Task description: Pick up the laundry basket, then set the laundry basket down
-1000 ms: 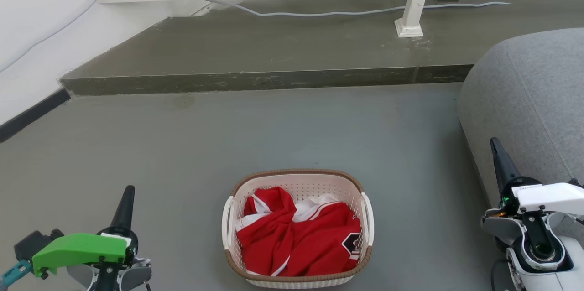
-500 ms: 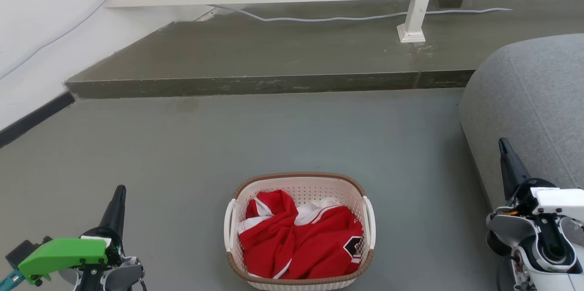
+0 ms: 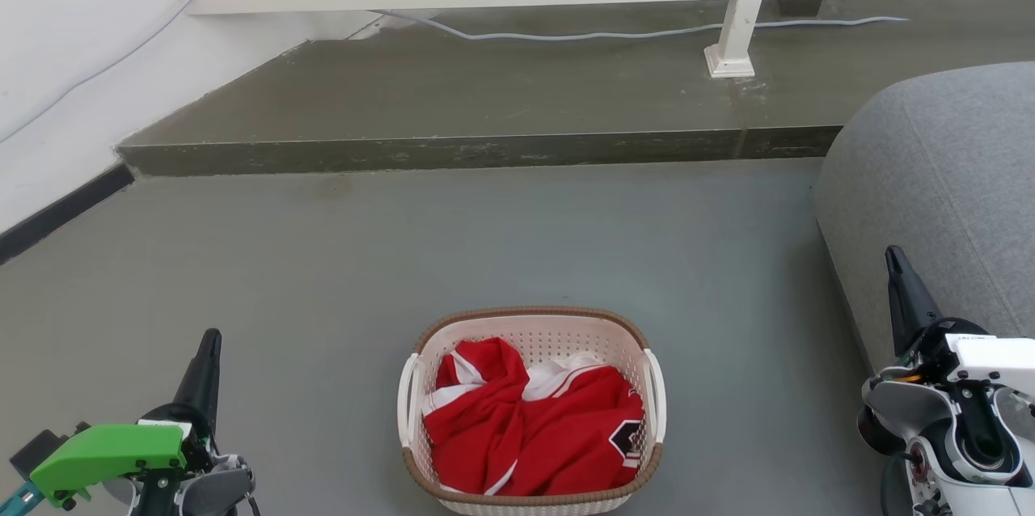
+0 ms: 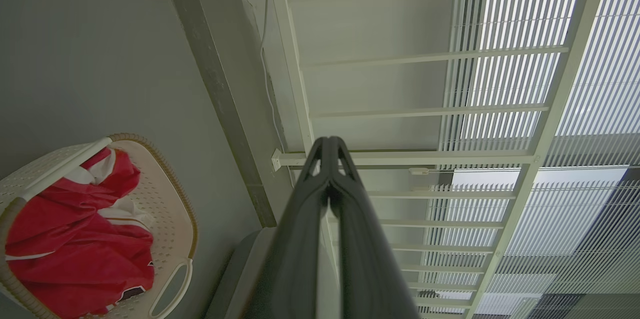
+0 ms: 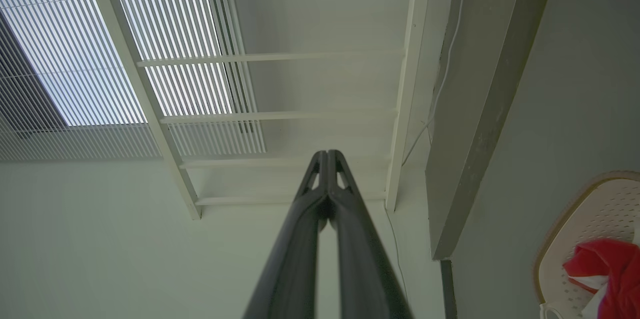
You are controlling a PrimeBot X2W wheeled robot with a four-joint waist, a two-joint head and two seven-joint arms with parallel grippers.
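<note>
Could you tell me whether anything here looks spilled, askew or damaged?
Nothing stands out. The laundry basket sits upright on the floor with the red garment bunched inside, nothing spilled. The left gripper and right gripper are shut, clear of it.

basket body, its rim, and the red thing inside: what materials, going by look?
Laundry basket: looks like moulded plastic, cream and semi-matte, with regular rows of small holes in the wall. Its rim: brown with a woven look, probably moulded plastic too, possibly real wicker; I can't tell. Red garment: soft fabric with white trim, lying in folds and creases; likely a synthetic jersey.
</note>
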